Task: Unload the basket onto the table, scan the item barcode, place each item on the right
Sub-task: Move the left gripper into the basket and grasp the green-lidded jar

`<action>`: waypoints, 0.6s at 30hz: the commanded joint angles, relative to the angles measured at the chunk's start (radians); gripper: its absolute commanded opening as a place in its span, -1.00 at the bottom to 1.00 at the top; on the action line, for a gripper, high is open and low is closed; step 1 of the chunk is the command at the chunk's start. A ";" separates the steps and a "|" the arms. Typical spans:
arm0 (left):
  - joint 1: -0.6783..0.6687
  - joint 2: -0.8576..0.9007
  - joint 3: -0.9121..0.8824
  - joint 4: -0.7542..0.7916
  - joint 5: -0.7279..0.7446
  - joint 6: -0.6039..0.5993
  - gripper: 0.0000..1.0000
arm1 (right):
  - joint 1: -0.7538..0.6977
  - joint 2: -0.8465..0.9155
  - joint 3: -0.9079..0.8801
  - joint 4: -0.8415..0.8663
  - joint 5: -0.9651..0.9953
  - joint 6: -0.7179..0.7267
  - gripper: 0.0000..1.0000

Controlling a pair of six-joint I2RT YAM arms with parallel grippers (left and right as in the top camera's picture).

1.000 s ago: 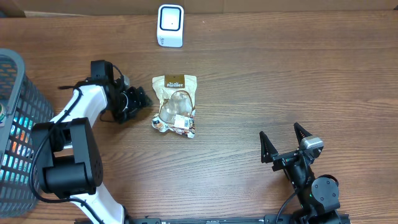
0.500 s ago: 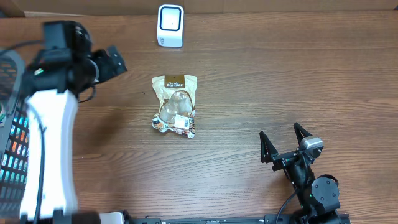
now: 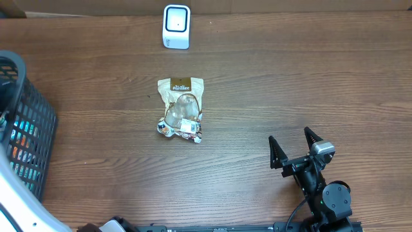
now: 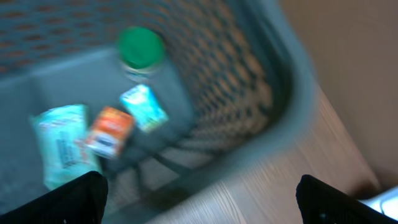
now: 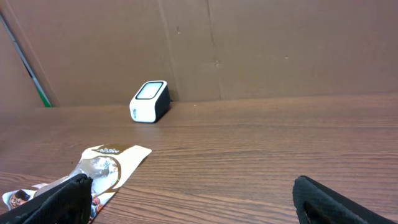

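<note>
Snack bag [image 3: 181,109]: lies flat in the middle of the table [image 3: 290,77], on its own.
Scanner [image 3: 176,26]: white, at the far edge, up past the bag.
Right gripper [image 3: 290,143]: near the front edge, well away from the bag, fingers wide apart, holding nothing.
Left gripper [image 4: 199,202]: above the basket [image 4: 292,81], fingers wide apart, holding nothing.
Basket: at the left edge, with small packets [image 4: 109,130] inside; the picture is blurry.

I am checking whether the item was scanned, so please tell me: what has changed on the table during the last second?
The left gripper left its place beside the snack pouch and swung left, over the basket; it is open and empty. The pouch, the scanner and the right gripper stayed where they were.
</note>
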 commanded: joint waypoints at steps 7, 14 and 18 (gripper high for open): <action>0.158 0.109 0.010 0.088 -0.112 0.079 0.99 | 0.004 -0.011 -0.010 0.003 0.010 -0.007 1.00; 0.159 0.283 0.010 0.140 -0.140 0.280 0.99 | 0.004 -0.011 -0.010 0.003 0.010 -0.007 1.00; 0.159 0.393 0.010 0.174 -0.143 0.377 1.00 | 0.004 -0.011 -0.010 0.003 0.010 -0.007 1.00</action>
